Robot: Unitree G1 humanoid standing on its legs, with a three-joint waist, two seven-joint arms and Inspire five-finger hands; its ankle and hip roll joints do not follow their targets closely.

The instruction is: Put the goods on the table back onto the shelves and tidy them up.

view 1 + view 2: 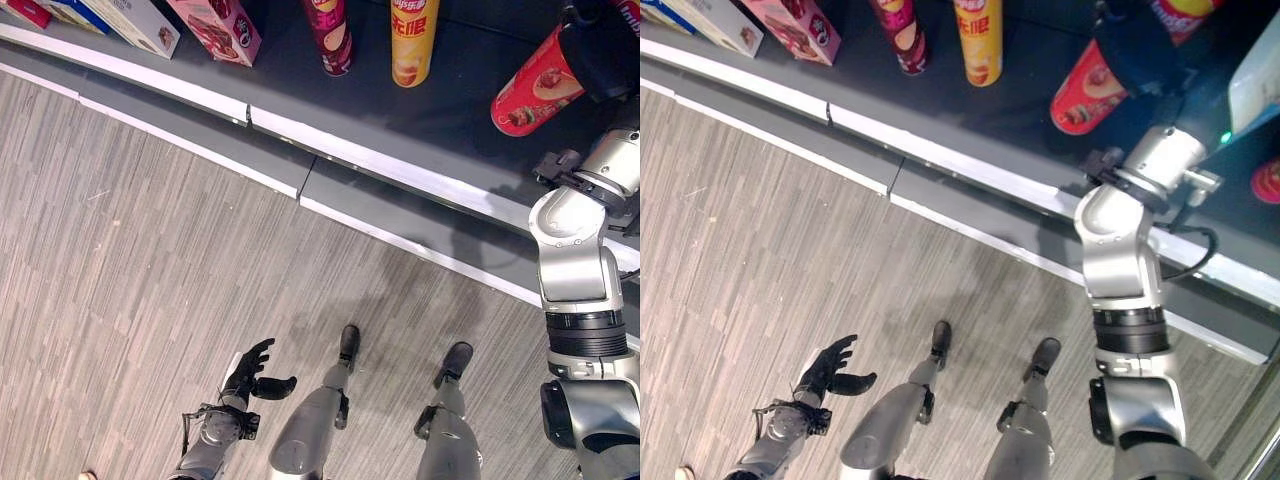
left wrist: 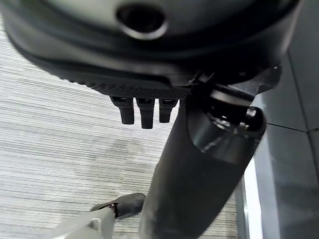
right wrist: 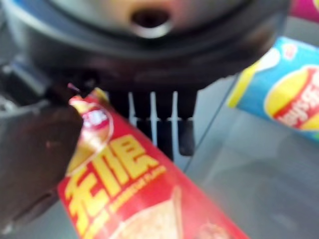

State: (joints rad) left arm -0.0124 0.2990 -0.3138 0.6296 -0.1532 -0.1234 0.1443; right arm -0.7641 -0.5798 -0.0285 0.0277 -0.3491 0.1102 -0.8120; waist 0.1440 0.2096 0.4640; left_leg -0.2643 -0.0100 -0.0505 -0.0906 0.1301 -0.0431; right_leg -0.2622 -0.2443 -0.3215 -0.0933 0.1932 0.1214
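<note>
- Over the dark shelf point(image 1: 460, 90), the robot's right arm reaches up and forward, bent at the elbow, with the right hand point(image 1: 1137, 50) at the top of a red crisp can point(image 1: 535, 95).
- That red can leans tilted, its lower end on the shelf surface and its upper end under the dark hand.
- In the right wrist view the thumb lies against one side of the red can point(image 3: 139, 199) and the fingers point(image 3: 172, 129) reach down past its other side, so the hand is closed around the can.
- The left arm hangs low beside the body, over the striped wood-look floor point(image 1: 150, 270).
- The left hand point(image 1: 250, 372) holds nothing; its fingers are spread and loosely relaxed, thumb sticking out sideways.
- The tall crisp cans on the shelf include the red one in the hand, a yellow can point(image 1: 413, 40) standing upright, and a dark red can point(image 1: 331, 38) upright just beside the yellow one.
- Further along to the left stand a pink box point(image 1: 218, 28) and a white box point(image 1: 135, 22), with more packets cut off at the corner, too little to tell.
- The right wrist view also shows one blue packet point(image 3: 279, 89) beyond the fingers.
</note>
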